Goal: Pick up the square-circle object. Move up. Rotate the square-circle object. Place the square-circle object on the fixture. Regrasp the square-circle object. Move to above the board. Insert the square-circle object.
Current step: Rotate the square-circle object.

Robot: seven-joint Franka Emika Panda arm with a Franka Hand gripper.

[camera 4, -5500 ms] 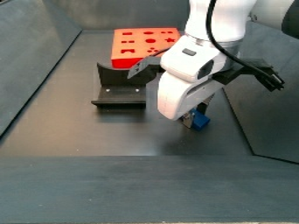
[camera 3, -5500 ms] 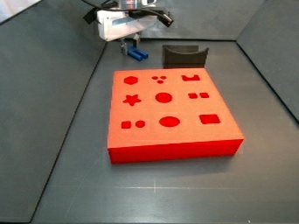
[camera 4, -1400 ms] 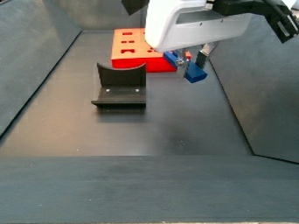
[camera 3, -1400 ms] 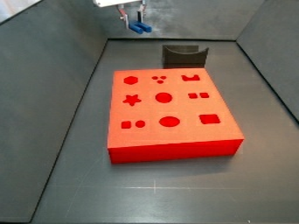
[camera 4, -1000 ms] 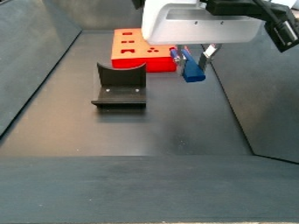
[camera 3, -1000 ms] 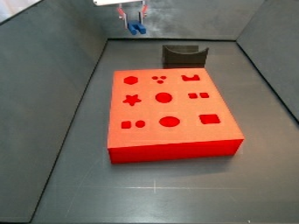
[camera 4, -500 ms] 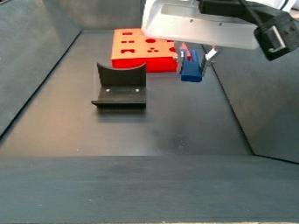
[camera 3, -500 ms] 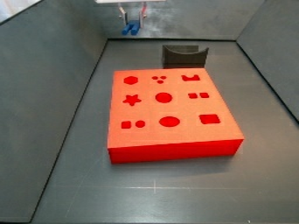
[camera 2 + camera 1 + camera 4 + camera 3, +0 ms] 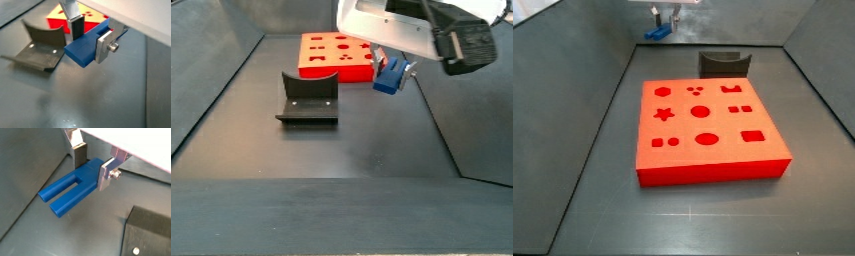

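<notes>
Jaws clamped on square-circle object [image 9: 72,190], held tilted above the floor; fixture [image 9: 41,47] and board [image 9: 337,55] below, apart from jaws

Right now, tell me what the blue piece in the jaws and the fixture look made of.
The square-circle object, held in the raised gripper: likely plastic, uniform matte blue with molded prongs. The fixture: dark grey, probably metal, with a faint sheen and screw heads.
</notes>
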